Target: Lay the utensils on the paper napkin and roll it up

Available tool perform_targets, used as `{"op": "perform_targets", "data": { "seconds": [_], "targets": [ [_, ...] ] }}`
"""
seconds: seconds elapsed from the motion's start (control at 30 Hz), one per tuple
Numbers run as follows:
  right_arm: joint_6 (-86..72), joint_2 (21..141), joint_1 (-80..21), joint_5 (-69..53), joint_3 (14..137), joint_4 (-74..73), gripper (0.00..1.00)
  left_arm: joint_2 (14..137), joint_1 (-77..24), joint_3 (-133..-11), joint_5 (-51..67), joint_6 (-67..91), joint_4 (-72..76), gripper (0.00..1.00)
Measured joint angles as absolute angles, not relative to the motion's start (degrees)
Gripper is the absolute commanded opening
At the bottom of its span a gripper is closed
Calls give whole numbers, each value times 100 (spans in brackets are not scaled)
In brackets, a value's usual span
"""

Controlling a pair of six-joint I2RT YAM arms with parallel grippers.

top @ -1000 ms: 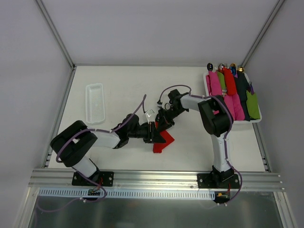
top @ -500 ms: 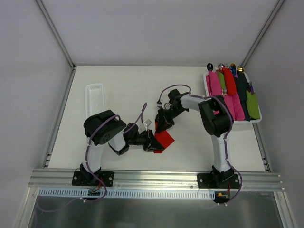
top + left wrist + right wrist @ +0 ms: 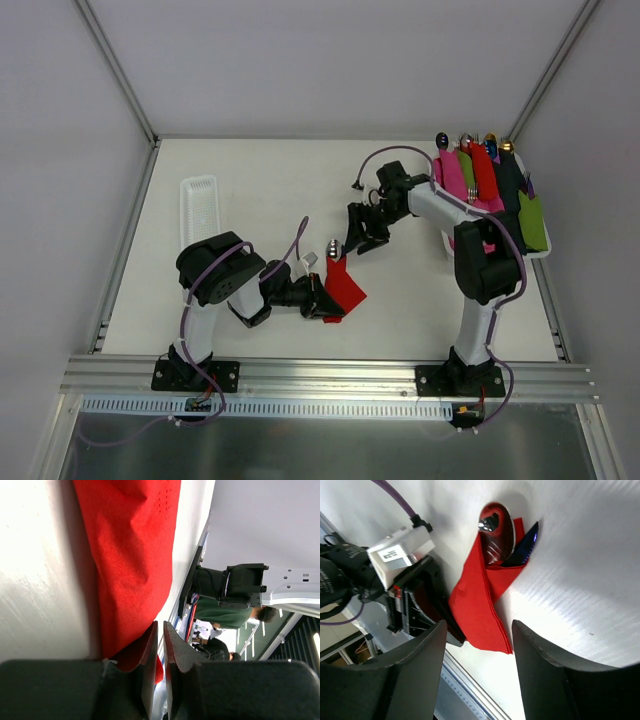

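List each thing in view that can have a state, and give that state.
paper napkin: folded over the utensils, one edge pinched.
utensils: wrapped, spoon bowl poking out.
left gripper: shut on the paper napkin.
right gripper: open, empty.
far tray: filled with rolled bundles.

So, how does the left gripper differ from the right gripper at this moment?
The left gripper has its jaws nearly together, pinching an edge of the paper napkin. The right gripper stands wide open and holds nothing. The left gripper sits right at the napkin, while the right gripper hangs apart from it, beyond the end of the utensils. Both are black, two-fingered and point toward the napkin.
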State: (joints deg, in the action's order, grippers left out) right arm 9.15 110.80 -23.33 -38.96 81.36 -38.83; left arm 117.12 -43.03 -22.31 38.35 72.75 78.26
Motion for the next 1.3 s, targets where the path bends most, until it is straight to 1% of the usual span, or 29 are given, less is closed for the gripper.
{"op": "perform_targets", "data": {
  "seconds": [0.37,0.57,0.6,0.67,0.7,0.77,0.8,0.83,0.87,0.97,1.0,1.1,1.27,1.3],
  "targets": [
    [1061,11489,-3035,-3175,8138,-4032,59,11736,-4303,-2231,3835,7277,7863,11],
    [1011,11806,-3124,-3114,8217,-4077,53,11736,-4303,-2231,3835,7275,7863,11],
    [1011,11819,-3127,-3105,8232,-4084,50,11736,-4303,-2231,3835,7275,7863,11],
    [1009,11850,-3133,-3081,8246,-4082,47,11736,-4303,-2231,3835,7273,7863,11],
    [1007,11861,-3135,-3083,8248,-4082,43,11736,-4303,-2231,3835,7273,7863,11],
    [1002,11891,-3148,-3070,8250,-4064,38,11736,-4303,-2231,3835,7273,7863,11],
    [993,11913,-3155,-3083,8252,-4060,33,11736,-4303,-2231,3835,7275,7863,11],
    [987,11935,-3162,-3085,8254,-4053,30,11736,-4303,-2228,3833,7273,7863,11],
    [967,11972,-3164,-3098,8267,-4056,24,11736,-4303,-2228,3835,7273,7863,11],
    [941,12040,-3146,-3151,8278,-4047,15,11736,-4303,-2217,3835,7273,7865,11],
    [926,12064,-3133,-3186,8289,-4049,10,11736,-4303,-2215,3835,7271,7867,11],
    [899,12127,-3094,-3339,8296,-4027,0,11727,-4303,-2202,3835,7271,7867,11],
    [904,12162,-2963,-3684,8197,-3900,0,11710,-4303,-2180,3824,7273,7867,13],
    [904,12162,-2919,-3813,8134,-3826,0,11690,-4303,-2163,3809,7273,7867,18]
  ]
}}
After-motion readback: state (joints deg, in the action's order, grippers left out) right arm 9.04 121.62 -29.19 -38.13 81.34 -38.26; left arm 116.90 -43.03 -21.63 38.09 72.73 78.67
